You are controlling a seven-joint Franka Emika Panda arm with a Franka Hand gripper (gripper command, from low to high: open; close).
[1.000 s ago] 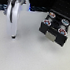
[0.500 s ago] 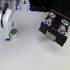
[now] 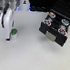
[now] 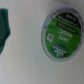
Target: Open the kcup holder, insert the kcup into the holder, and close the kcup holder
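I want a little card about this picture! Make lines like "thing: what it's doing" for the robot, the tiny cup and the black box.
arm: white, on the exterior view's left, over the table
gripper: low, right by the kcup; jaws' state unclear
kcup: green top facing the wrist camera, on the white table, outside the holder
kcup holder: black, on the exterior view's right, drawer pulled open
other pods: already sitting in the holder's slots

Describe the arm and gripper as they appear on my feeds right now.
In the exterior view the arm is white and rounded, with a dark band at the joint up top. The gripper is too blurred to detail. The wrist view shows a teal green finger at the edge. A dark cable runs down along the arm in the exterior view; no markings are discernible.
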